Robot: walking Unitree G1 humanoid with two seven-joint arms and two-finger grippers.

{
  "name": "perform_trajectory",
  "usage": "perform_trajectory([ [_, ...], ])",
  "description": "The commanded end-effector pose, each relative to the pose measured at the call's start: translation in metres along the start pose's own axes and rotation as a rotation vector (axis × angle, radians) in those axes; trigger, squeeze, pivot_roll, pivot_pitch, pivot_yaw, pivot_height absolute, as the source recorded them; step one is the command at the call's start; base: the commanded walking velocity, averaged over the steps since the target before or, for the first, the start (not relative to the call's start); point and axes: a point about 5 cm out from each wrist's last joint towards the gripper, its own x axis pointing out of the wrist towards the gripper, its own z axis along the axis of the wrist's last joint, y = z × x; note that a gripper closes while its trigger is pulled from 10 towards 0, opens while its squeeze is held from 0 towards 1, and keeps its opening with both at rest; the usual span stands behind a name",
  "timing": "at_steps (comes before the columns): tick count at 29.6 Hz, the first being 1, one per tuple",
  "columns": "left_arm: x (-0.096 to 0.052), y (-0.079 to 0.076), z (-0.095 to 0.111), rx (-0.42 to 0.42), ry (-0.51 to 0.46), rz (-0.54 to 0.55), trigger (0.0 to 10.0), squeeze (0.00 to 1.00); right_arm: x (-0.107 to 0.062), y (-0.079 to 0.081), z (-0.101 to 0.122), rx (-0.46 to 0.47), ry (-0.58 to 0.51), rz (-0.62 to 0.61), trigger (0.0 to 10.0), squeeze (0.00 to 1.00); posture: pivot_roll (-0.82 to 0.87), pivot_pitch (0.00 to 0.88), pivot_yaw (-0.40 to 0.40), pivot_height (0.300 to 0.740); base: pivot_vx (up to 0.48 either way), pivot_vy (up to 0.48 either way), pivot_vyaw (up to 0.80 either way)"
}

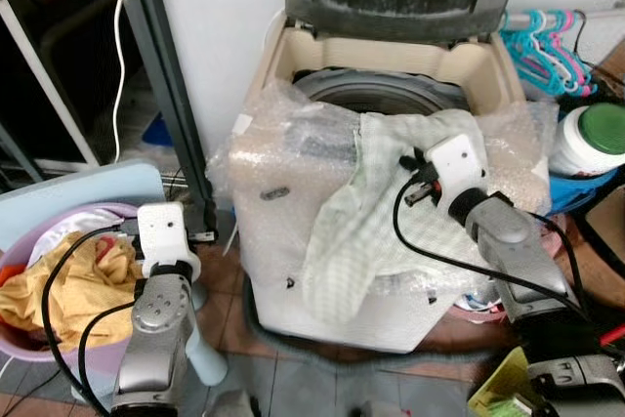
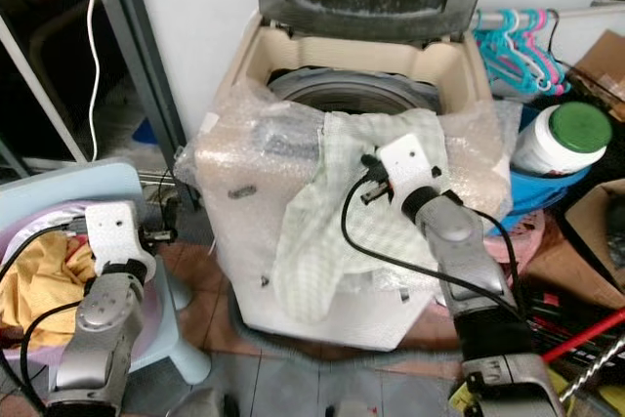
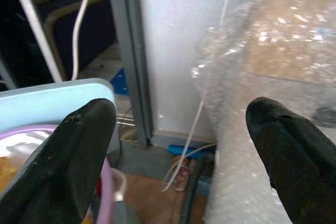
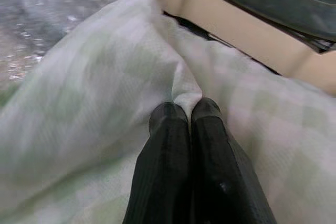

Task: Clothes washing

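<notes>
Fingers of the right gripper [image 4: 181, 109] pinch the pale green checked cloth [image 1: 361, 212] draped over the cream top-loading washing machine's front rim [image 1: 293, 158], its open drum [image 1: 376, 95] just behind; the left gripper [image 3: 178, 145] hangs spread by the lilac laundry basin [image 1: 39, 231].

Cloth [image 1: 361, 212] drapes over the washer's [image 1: 391, 75] front; basin [image 1: 39, 339] lies left.

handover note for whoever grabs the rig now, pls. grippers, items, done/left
Right gripper: shut, pinching a fold of the green checked cloth, which drapes over the front rim of the washing machine; lid up, drum open.
Left gripper: open, holding nothing, beside the pink basin on the blue stool.
Yellow clothes lie in the basin.
Done: cloth brought to the machine's rim.
Left: probably get it into the drum, then load the yellow clothes.
</notes>
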Motion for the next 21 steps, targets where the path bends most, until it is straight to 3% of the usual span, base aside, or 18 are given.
perform_trajectory([
  [1,0.001,-0.001,0.001,0.011,0.001,0.000,10.0,0.00,0.002,-0.010,0.008,-0.003,-0.023,-0.030,0.0,0.00,-0.10,0.000,0.005,0.740,0.000,0.000,0.00],
  [6,0.002,-0.002,0.002,0.013,-0.002,0.004,10.0,0.00,0.021,-0.023,0.040,-0.035,-0.104,-0.020,0.0,0.00,-0.10,0.000,-0.001,0.740,0.000,0.000,0.00],
  [11,0.005,-0.002,0.004,0.010,-0.011,0.014,10.0,0.00,0.043,-0.052,0.121,-0.090,-0.328,-0.078,0.0,0.00,-0.09,0.000,-0.009,0.740,0.000,0.000,0.00],
  [14,0.006,-0.002,0.005,0.008,-0.017,0.023,10.0,0.00,0.042,-0.067,0.161,-0.085,-0.467,-0.151,0.0,0.00,-0.08,0.000,-0.016,0.740,0.000,0.000,0.00],
  [16,0.007,-0.002,0.007,0.004,-0.026,0.041,10.0,0.00,0.032,-0.084,0.198,-0.085,-0.616,-0.274,0.0,0.00,-0.07,0.000,-0.029,0.740,0.000,0.000,0.00],
  [19,0.005,-0.001,0.007,0.001,-0.027,0.061,10.0,0.00,0.025,-0.097,0.214,-0.083,-0.672,-0.375,0.0,0.00,-0.07,0.000,-0.039,0.740,0.000,0.000,0.00],
  [21,0.004,0.000,0.004,0.007,-0.020,0.085,10.0,0.00,0.029,-0.094,0.206,-0.122,-0.627,-0.383,0.0,0.00,-0.07,0.000,-0.042,0.740,0.000,0.000,0.00],
])
